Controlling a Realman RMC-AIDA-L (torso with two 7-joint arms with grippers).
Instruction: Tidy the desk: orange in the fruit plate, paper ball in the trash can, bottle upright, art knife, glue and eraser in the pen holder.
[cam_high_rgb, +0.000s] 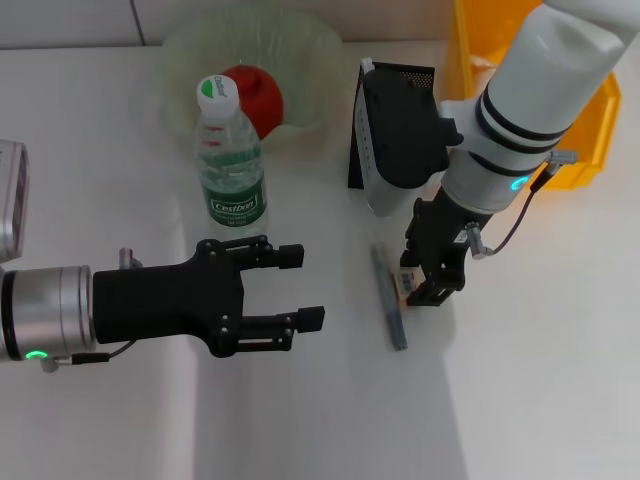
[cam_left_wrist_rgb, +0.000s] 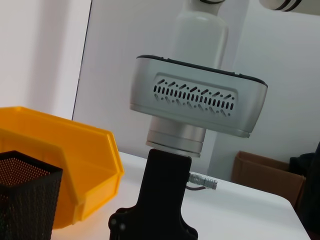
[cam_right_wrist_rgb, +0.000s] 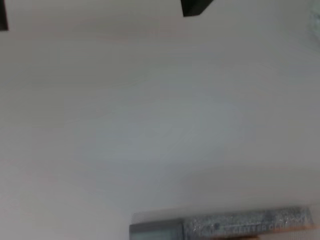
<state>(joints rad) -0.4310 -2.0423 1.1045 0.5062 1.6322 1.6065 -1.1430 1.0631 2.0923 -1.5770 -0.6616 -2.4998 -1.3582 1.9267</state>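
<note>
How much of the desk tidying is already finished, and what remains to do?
Done: the orange lies in the fruit plate and the bottle stands upright. In hand: the right tool is down at the eraser. Left: the grey stick lies on the desk. The left tool hovers open. No paper ball shows.

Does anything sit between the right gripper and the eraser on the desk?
Nothing visible does. The right gripper is already down at the eraser, with only a slim grey stick lying beside it on the desk.
</note>
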